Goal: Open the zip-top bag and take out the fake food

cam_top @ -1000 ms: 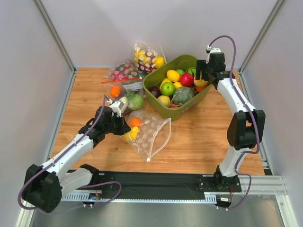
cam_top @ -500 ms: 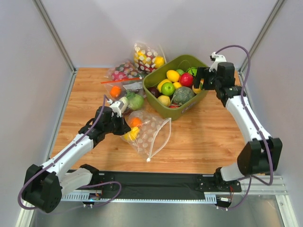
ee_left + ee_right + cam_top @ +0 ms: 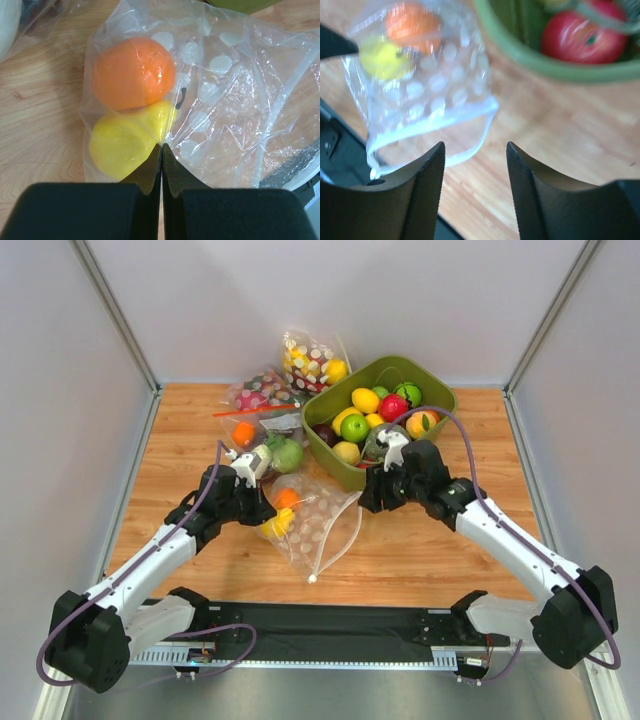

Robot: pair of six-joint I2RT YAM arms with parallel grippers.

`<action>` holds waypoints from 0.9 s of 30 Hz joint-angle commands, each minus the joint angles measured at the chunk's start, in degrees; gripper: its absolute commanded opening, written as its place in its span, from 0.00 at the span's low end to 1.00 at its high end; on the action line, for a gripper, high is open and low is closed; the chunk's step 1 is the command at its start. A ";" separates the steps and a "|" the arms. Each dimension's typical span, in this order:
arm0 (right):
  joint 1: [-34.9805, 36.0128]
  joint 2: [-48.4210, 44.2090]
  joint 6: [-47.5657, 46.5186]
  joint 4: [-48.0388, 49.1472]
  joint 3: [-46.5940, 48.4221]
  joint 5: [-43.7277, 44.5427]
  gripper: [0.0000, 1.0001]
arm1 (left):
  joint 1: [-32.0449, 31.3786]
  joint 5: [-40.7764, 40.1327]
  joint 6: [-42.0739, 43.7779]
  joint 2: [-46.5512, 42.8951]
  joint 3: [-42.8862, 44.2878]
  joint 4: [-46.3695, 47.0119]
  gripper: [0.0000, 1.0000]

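Right now the clear, floppy plastic zip-top bag [image 3: 318, 530] printed with white dots lies flat on the wooden table [image 3: 430, 540], just in front of the olive-green plastic bin [image 3: 345, 478] and between the two arms. Two pieces of glossy plastic fake food sit inside at its left end: a round orange fruit [image 3: 286, 498] and, touching it on the near side, a yellow fruit [image 3: 278, 525]. The rest of the bag is slack and see-through, with the wood grain showing through the film. Its pale zip strip [image 3: 340, 540] runs along the right-hand edge, and in the right wrist view the strip [image 3: 435, 127] forms a narrow loop, its two lips slightly apart.

The left arm [image 3: 150, 560] reaches in from the near left. Its jaws are closed tight, pinching the bag's film right beside the yellow fruit [image 3: 122, 142], with the orange fruit [image 3: 132, 72] just beyond.

The right arm [image 3: 500, 535] stretches across in front of the bin, its jaws parted and holding nothing, hanging above the table. Seen from its wrist, the bag [image 3: 430, 95] lies ahead of them, blurred, with the bin's rim [image 3: 545, 70] at the upper right.

The bin holds assorted plastic fruit, and more filled bags [image 3: 260, 405] lie behind at the table's far left.
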 commanded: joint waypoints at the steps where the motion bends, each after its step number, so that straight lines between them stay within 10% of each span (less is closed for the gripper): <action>1: 3.26 -3.20 3.43 -1.54 -3.30 -0.77 0.52 | 0.30 0.49 0.84 -1.11 1.96 0.35 0.00; 27: 13.73 13.65 12.39 51.34 -18.33 -2.96 0.56 | 0.22 3.13 -0.30 -1.28 -0.50 1.93 0.00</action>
